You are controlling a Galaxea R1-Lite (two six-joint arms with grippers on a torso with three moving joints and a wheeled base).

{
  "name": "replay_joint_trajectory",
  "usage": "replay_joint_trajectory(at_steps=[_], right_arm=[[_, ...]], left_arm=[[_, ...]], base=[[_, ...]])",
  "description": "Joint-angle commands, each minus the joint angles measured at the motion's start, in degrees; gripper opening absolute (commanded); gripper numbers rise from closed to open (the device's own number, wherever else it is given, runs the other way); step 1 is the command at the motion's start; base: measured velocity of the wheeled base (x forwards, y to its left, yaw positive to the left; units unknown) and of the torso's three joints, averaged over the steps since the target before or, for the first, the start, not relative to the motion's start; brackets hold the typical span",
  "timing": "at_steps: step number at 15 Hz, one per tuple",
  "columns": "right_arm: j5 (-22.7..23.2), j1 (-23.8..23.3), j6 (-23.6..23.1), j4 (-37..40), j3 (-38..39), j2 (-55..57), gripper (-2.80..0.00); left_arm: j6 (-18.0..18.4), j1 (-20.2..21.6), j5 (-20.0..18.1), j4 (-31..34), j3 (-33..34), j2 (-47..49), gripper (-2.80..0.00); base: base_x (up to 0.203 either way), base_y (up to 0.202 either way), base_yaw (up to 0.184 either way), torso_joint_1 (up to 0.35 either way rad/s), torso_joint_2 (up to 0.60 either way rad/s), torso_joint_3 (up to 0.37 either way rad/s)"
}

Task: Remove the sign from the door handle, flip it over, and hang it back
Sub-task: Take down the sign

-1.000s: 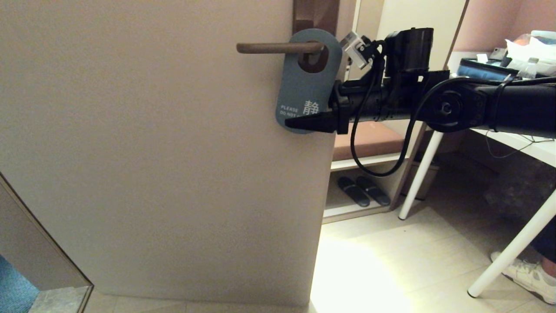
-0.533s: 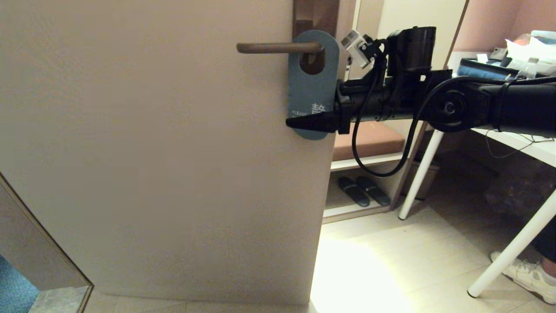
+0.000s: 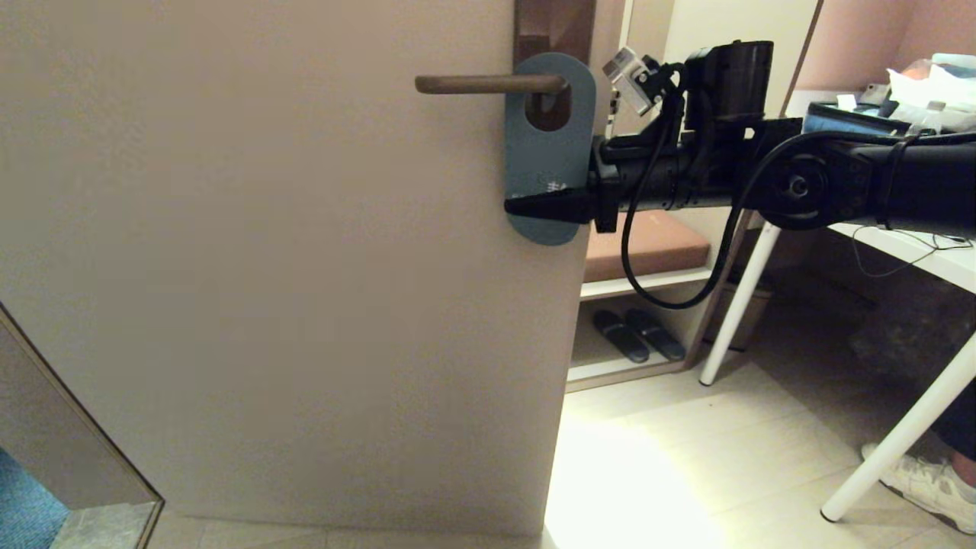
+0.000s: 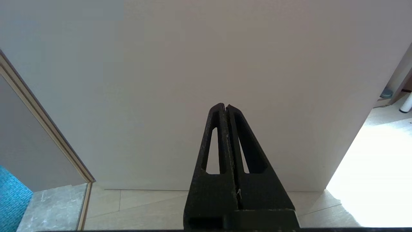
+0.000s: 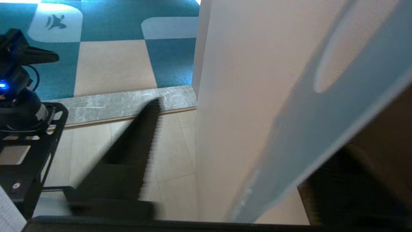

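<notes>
The sign [image 3: 547, 152] hangs on the door handle [image 3: 488, 84], its large oval hole threaded over the lever close to the brown backplate [image 3: 554, 27], with the grey-blue face turned outward and the card hanging nearly straight down against the pale door [image 3: 267, 267]. The right gripper [image 3: 534, 206] reaches in horizontally from the right side of the head view, and its dark fingers [image 3: 545, 206] cross the lower part of the sign, covering most of the white lettering there. In the right wrist view the sign [image 5: 322, 129] runs as a blurred blue-grey band between the two fingers [image 5: 135, 151], one finger standing on the side away from the door and well apart from the card, the other a dark mass on the far side of it; the fingers are spread wide with the card between them, and whether either one touches the card cannot be told. The left gripper [image 4: 227, 108] is out of the head view; its own wrist view shows its fingers pressed together with nothing between them, pointing at the lower part of the door [image 4: 206, 80] above the tiled floor [image 4: 145, 206]. Beyond the door's edge a white desk [image 3: 900, 252] on slanted legs stands to the right, and a pair of dark slippers [image 3: 637, 334] lies on a low shelf.
</notes>
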Motion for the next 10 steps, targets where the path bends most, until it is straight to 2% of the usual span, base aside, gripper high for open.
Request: replay_joint_trajectory(at_steps=[1, 10], right_arm=[[-0.57, 0.04, -0.09, -0.04, 0.14, -0.32, -2.80], [-2.44, 0.04, -0.09, -5.49, 5.67, -2.60, -2.80]], left_arm=[[0.08, 0.02, 0.02, 0.00, 0.00, 0.07, -2.80], [-0.01, 0.02, 0.02, 0.00, 0.00, 0.07, -2.80]], base=[[0.000, 0.000, 0.000, 0.000, 0.00, 0.000], [0.000, 0.000, 0.000, 0.000, 0.00, 0.000]])
